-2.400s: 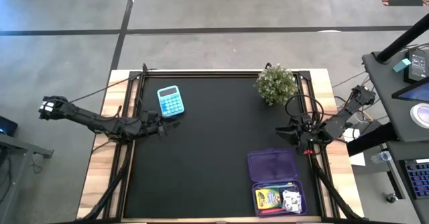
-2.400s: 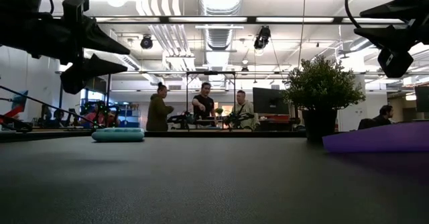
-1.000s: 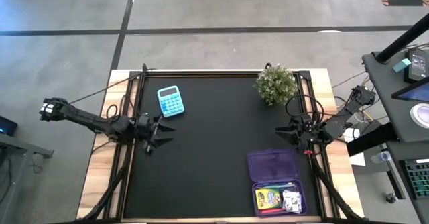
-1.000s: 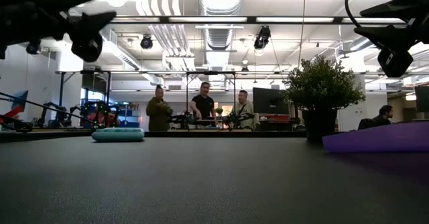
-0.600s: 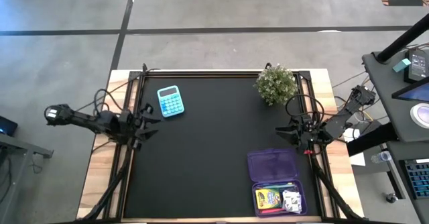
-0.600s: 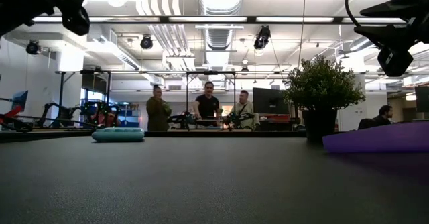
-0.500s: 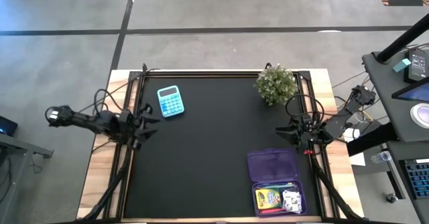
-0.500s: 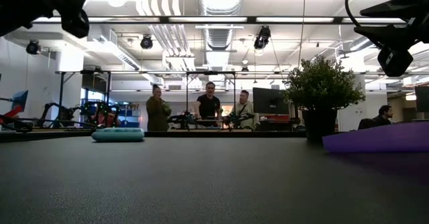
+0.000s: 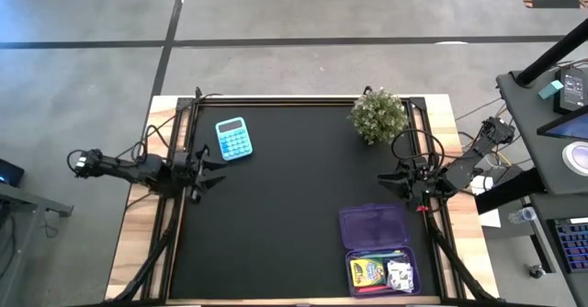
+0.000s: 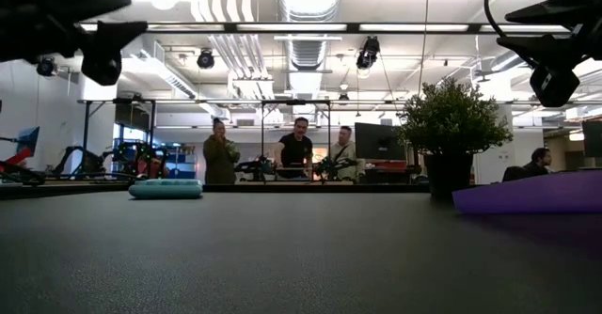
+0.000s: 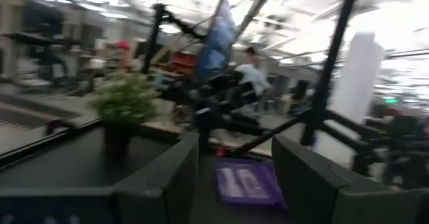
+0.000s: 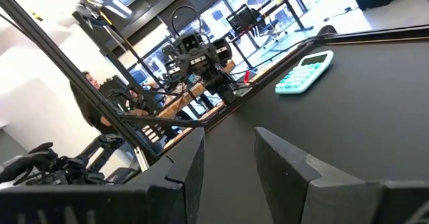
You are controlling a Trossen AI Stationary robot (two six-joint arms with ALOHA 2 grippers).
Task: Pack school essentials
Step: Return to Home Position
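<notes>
The school essentials lie in the tray of an open purple case (image 9: 373, 227) at the table's near right. I see the yellow-green crayon box (image 9: 367, 272), the white-and-red packet (image 9: 401, 275) and thin coloured pens (image 9: 378, 253). I cannot make out the scissors. My left gripper (image 9: 209, 172) hangs open over the table's left edge, below the blue calculator (image 9: 231, 139). My right gripper (image 9: 390, 180) is open near the right edge, above the case's lid. Both hang high above the tabletop in the low view, left (image 10: 103, 46) and right (image 10: 550, 60).
The calculator (image 10: 166, 189) lies flat at the far left. A bushy potted plant (image 9: 378, 115) stands at the far right. Bare black mat (image 9: 285, 206) spreads across the middle. Several people stand in the room beyond the far edge (image 10: 293, 149).
My left arm has drawn back toward the table's left edge, so its gripper moved from over the mat to the edge. The right arm, the case and its contents have stayed still.
</notes>
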